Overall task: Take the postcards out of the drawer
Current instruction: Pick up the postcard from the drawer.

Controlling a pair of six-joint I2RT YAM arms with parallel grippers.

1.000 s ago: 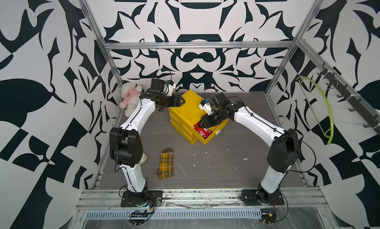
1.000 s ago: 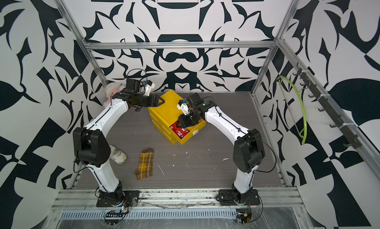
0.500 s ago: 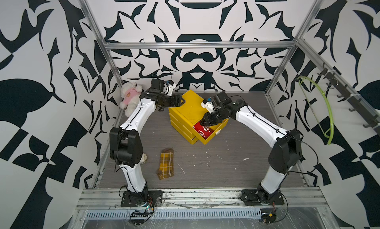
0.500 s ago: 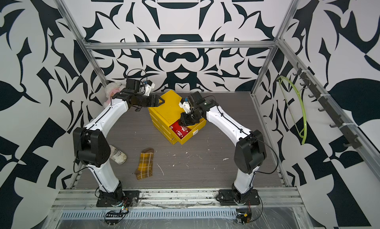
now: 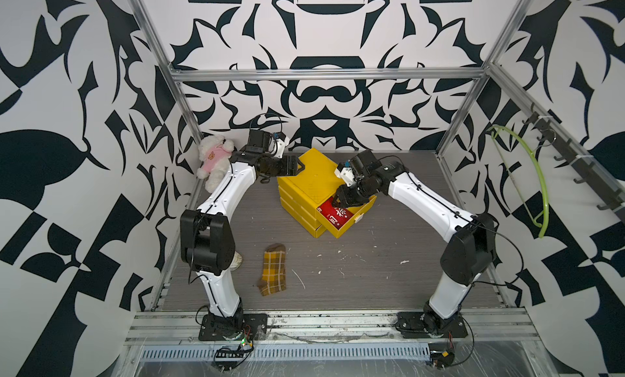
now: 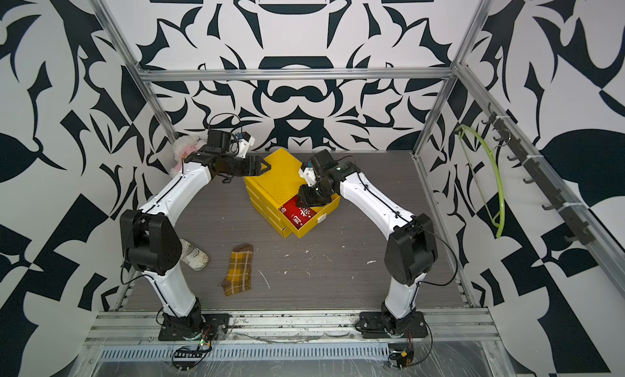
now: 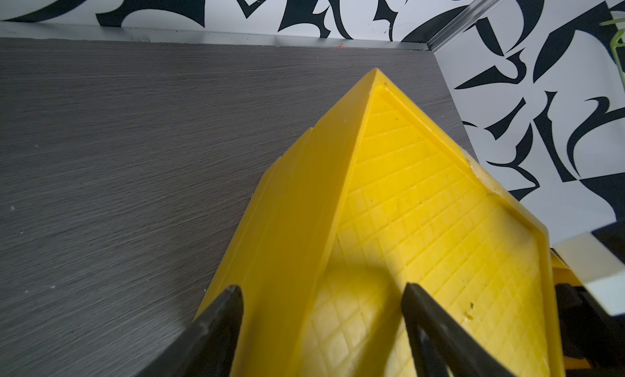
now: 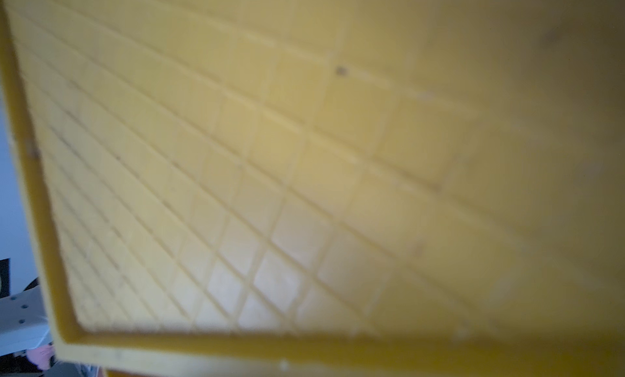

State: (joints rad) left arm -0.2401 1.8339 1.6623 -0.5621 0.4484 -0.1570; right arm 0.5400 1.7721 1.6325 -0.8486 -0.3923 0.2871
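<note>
The step in hand is the pick itself. The right gripper (image 5: 340, 206) reaches down into the open top drawer (image 5: 367, 208) of the yellow drawer cabinet (image 5: 311, 179), its tip over the far end of the red postcards (image 5: 329, 214). These lie flat on the drawer floor, white characters up, and none appears to be out on the tabletop (image 5: 372, 267) yet. Whether the right jaws are spread or pinched on a card cannot be told. The top views show only a dark mass there, and the right wrist view shows nothing but the blurred ribbed cabinet top (image 8: 304, 155).

The left gripper (image 7: 321, 297) stands released, its fingers (image 7: 223, 311) spread to either side of the cabinet's far left corner. It grasps nothing.

Thin cards lying flat give little to pinch. It would probably work best to slide the stack against the drawer's front wall so that an edge lifts. One finger can then go under that edge, and the jaws should close firmly before rising. The lift should be straight up and clear of the drawer rim, so the cards neither fan out nor catch. The left arm looks well placed to brace the cabinet if the drawer drags. A clear spot to the near right, away from the plaid sock (image 5: 274, 268), suits the drop.
</note>
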